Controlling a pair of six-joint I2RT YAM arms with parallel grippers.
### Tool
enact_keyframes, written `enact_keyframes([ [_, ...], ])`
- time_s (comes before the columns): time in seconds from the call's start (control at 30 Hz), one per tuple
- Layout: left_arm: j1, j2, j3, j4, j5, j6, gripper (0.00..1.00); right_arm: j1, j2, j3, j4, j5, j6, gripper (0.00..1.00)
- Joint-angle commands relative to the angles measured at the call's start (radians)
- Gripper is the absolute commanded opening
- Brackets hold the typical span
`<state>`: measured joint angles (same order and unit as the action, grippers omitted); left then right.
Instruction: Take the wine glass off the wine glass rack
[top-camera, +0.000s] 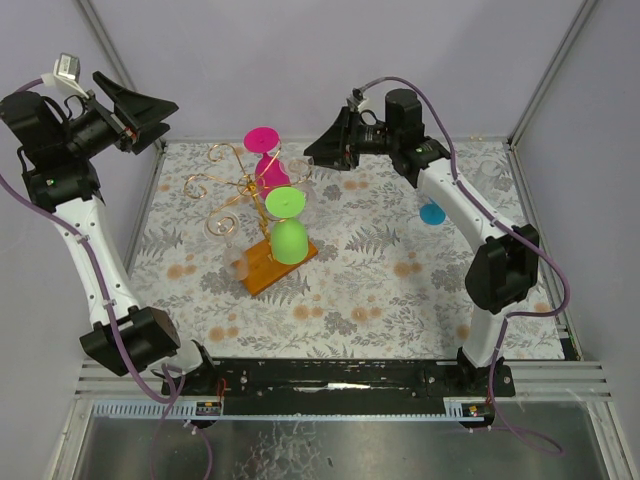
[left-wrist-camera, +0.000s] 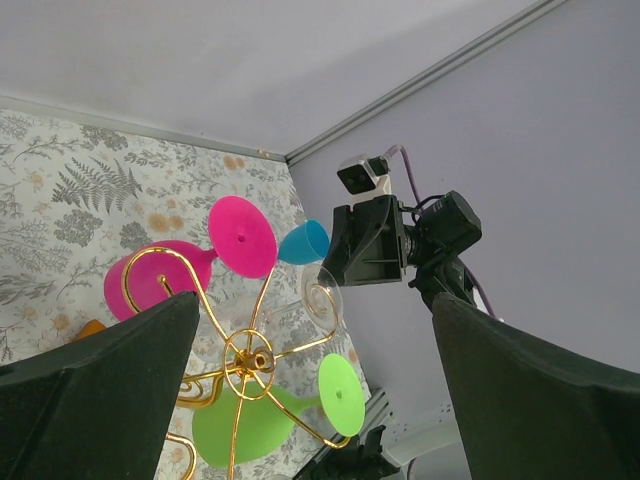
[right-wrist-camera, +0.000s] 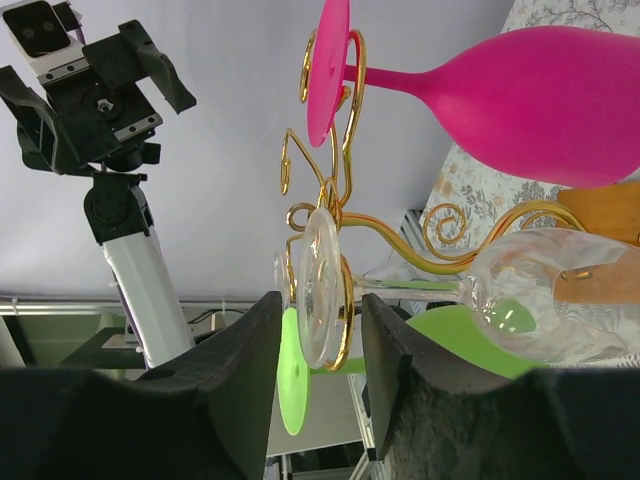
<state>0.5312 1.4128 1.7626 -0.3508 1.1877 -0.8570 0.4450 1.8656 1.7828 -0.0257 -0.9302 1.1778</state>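
On the wine glass rack (top-camera: 262, 272) the clear wine glass (right-wrist-camera: 540, 300) hangs; only the right wrist view shows the right gripper (right-wrist-camera: 320, 340) narrowly straddling its foot; left gripper (left-wrist-camera: 315, 330) gapes wide

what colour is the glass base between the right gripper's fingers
Clear, see-through; the wine glass shows best in the right wrist view.

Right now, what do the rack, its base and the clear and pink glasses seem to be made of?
The wine glass rack: thin metal wire, shiny gold finish, bright glints. Its base: wood probably, matte orange-brown. The clear wine glass: transparent, glossy; glass or plastic, cannot tell. The pink glass: opaque, smooth, likely plastic.
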Motion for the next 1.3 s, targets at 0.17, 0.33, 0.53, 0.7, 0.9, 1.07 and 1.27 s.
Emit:
enact_keyframes([
  [0.17,0.015,0.012,-0.009,0.084,0.039,-0.023,1.0,0.023,0.011,0.082,-0.024,-0.041,-0.03,0.37],
  [0.33,0.019,0.016,-0.014,0.087,0.043,-0.022,1.0,0.025,0.023,0.102,-0.041,-0.044,-0.04,0.24],
  [0.53,0.021,0.021,-0.021,0.094,0.042,-0.026,1.0,0.026,0.022,0.104,-0.059,-0.049,-0.054,0.0],
  [0.7,0.021,0.021,-0.031,0.101,0.04,-0.03,1.0,0.024,0.008,0.108,-0.074,-0.045,-0.065,0.0],
  [0.9,0.021,0.018,-0.038,0.111,0.04,-0.042,1.0,0.008,-0.005,0.127,-0.089,-0.041,-0.07,0.0],
  [1.07,0.021,0.017,-0.039,0.115,0.043,-0.045,1.0,-0.015,-0.026,0.124,-0.102,-0.039,-0.074,0.0],
  [1.27,0.021,0.019,-0.04,0.126,0.044,-0.05,1.0,-0.021,-0.048,0.107,-0.103,-0.042,-0.075,0.0],
])
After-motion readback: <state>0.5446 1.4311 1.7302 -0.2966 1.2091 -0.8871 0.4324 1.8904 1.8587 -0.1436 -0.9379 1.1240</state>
